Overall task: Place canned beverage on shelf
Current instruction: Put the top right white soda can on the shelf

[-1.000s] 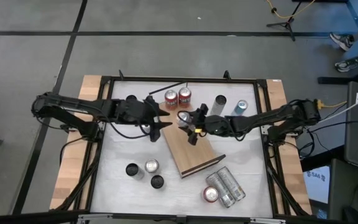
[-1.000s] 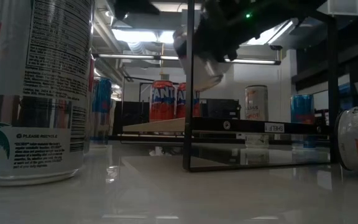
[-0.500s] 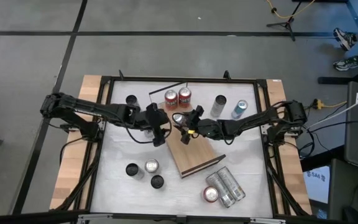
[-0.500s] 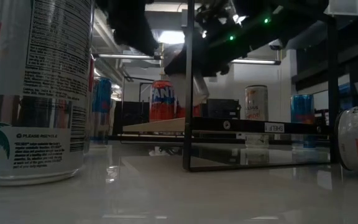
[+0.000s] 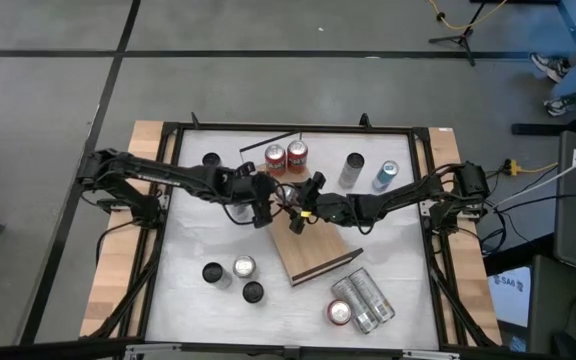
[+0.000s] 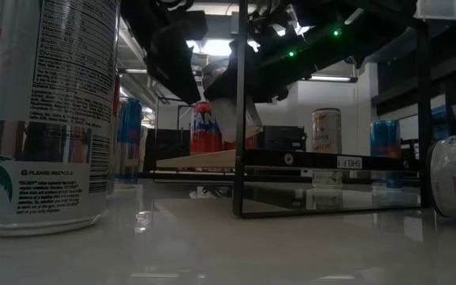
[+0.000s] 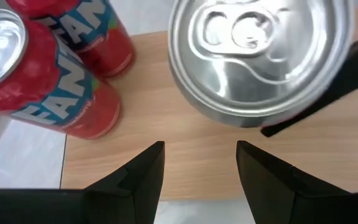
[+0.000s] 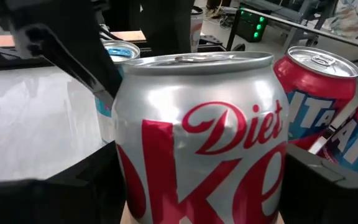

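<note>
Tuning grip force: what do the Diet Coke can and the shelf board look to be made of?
Diet Coke can: thin metal, probably aluminium, with a glossy printed silver wall and a bare stamped lid with a pull tab. Shelf: light-brown wood or wood laminate, I can't tell which; matte, with faint grain showing.

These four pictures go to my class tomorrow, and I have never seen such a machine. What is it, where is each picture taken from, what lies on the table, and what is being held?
It is a robot with two dark arms at a white table. One camera looks straight down, one sits at table height, and one rides on each wrist. The right gripper holds a silver Diet Coke can over the wooden shelf, beside two red Fanta cans. The left gripper, open and empty, is close by, facing that can. More cans stand or lie around the table.
</note>
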Robot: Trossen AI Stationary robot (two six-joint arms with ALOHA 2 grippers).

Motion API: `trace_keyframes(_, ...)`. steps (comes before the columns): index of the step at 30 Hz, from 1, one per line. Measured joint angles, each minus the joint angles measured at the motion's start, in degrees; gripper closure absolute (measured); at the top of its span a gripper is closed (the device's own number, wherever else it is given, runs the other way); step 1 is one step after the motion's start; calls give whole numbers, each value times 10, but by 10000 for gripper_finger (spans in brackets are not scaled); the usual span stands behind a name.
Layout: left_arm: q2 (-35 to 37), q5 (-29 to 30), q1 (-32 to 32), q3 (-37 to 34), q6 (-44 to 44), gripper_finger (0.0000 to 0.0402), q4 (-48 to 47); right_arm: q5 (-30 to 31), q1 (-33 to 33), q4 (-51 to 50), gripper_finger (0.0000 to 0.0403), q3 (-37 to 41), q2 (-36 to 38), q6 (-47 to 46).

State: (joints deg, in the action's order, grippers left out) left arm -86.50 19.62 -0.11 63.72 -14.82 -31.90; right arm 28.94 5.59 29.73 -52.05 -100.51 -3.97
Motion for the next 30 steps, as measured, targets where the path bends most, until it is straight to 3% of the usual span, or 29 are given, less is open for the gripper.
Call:
trace_keyframes(24, -3, 6, 2, -1, 4, 210, 38, -32, 0, -28, 99, 0, 1, -1)
trace_keyframes(30, -2, 6, 2, -1, 4, 210, 51, -36, 0, -35, 73, 0, 1, -1)
